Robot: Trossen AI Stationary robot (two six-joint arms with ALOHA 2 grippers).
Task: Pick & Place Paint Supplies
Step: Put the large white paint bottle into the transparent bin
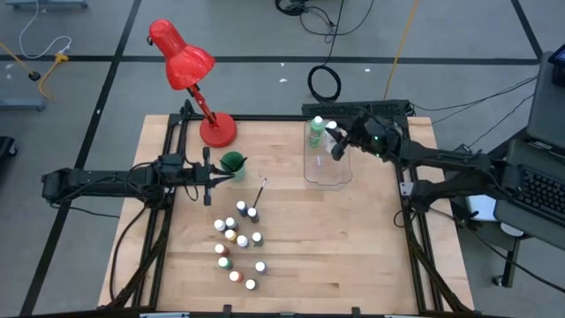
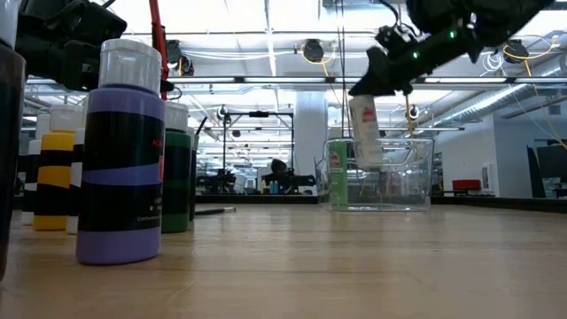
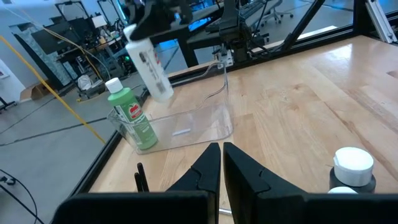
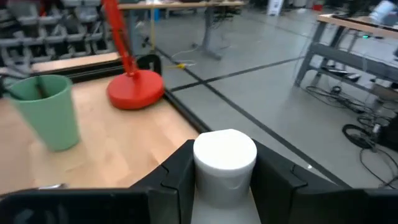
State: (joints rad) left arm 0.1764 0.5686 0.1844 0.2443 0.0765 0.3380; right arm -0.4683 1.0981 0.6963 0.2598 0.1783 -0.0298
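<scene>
White bottle (image 2: pixel 365 131) hangs by its cap in the right pincer (image 2: pixel 383 73), above the clear bin (image 2: pixel 416 177) (the green bottle (image 2: pixel 337 175) stands inside). Left pincer (image 1: pixel 212 176), closed and empty, waits beside the green cup (image 1: pixel 233 163).

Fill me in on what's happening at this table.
The right gripper holds the white bottle by its cap above the clear bin, where the green bottle already stands. The left gripper waits shut beside the green cup. The small paint bottles sit grouped mid-table.
</scene>
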